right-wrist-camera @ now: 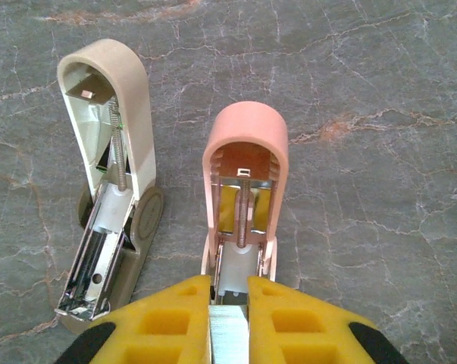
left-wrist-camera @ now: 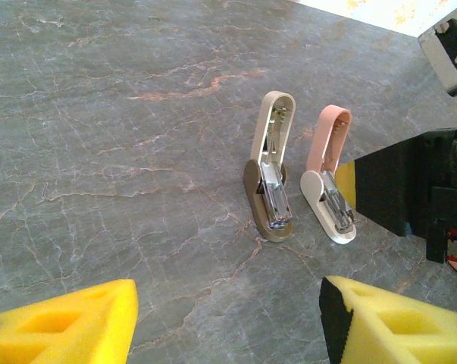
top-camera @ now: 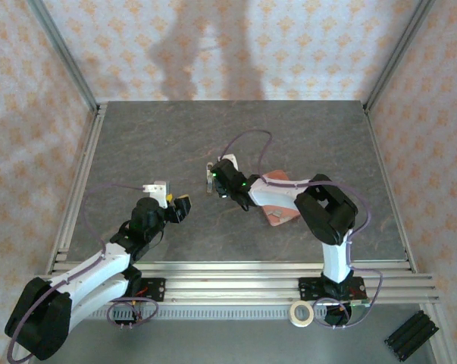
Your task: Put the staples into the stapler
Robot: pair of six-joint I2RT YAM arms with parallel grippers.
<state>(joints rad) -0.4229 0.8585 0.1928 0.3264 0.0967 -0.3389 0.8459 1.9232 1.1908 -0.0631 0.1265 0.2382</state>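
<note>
The right gripper (right-wrist-camera: 228,292), pinched shut on a strip of staples (right-wrist-camera: 228,337) at the near end of the open pink stapler (right-wrist-camera: 245,174) beside a beige stapler (right-wrist-camera: 111,174), should hold it square with the channel and lower gently, while the left gripper (left-wrist-camera: 228,296) gapes wide.

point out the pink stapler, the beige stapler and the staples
pink stapler (right-wrist-camera: 247,133), right wrist view, on its raised pink lid
beige stapler (right-wrist-camera: 133,95), right wrist view, on its raised lid's side
staples (right-wrist-camera: 228,337), right wrist view, on the silvery strip's visible end
</note>
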